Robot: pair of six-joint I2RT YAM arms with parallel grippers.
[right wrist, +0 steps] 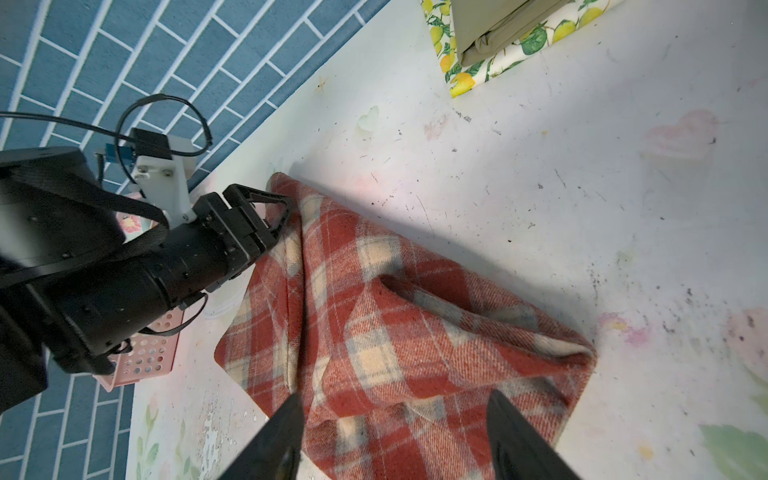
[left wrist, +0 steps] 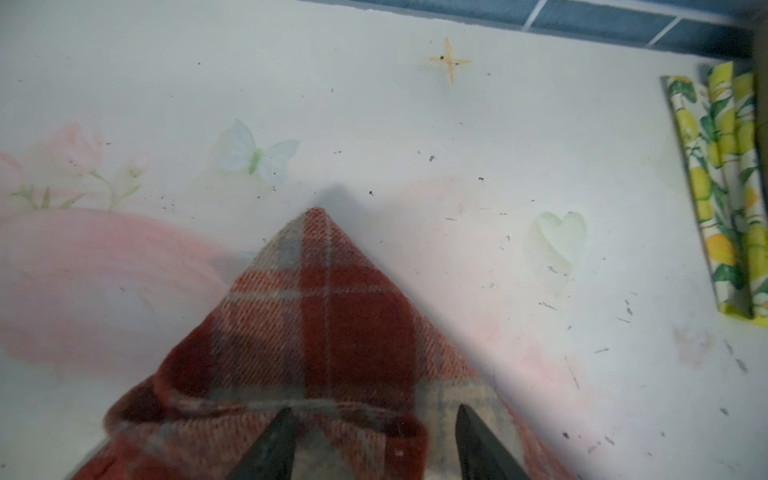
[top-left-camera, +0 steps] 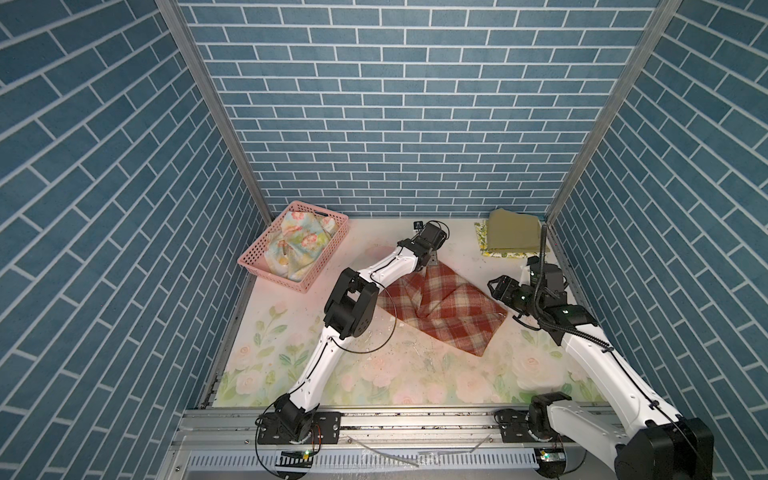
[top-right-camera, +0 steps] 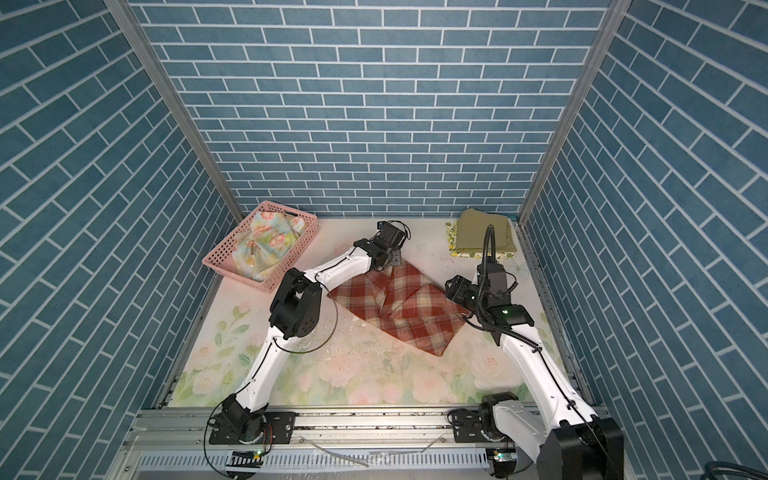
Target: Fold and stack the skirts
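Left gripper [left wrist: 376, 415] sits at the far corner of the plaid skirt [top-left-camera: 449, 316], jaws apart with a rolled edge of cloth between them. They only straddle it and do not pinch it yet. Right gripper [right wrist: 395, 399] hovers over the skirt's right-hand corner, jaws apart, holding nothing.

The plaid skirt lies mid-table on the table covering [top-left-camera: 374, 374], long axis running from far left to near right. The two grippers mark the two ends of the long edge that faces the stack, so we judge a fold would carry that edge across the short way. A ridge runs from the left gripper's corner, so the skirt is not flat yet.

Stack: olive skirt [top-left-camera: 513, 235] on top of lemon skirt [top-left-camera: 481, 239], far right corner, nearer the right arm. Floral skirt [top-left-camera: 297, 245] lies crumpled in the basket [top-left-camera: 261, 237], far left.

The left wrist view shows the cloth between the fingers, which the wrist hides in both top views. The right wrist view shows an open pocket mid-cloth.
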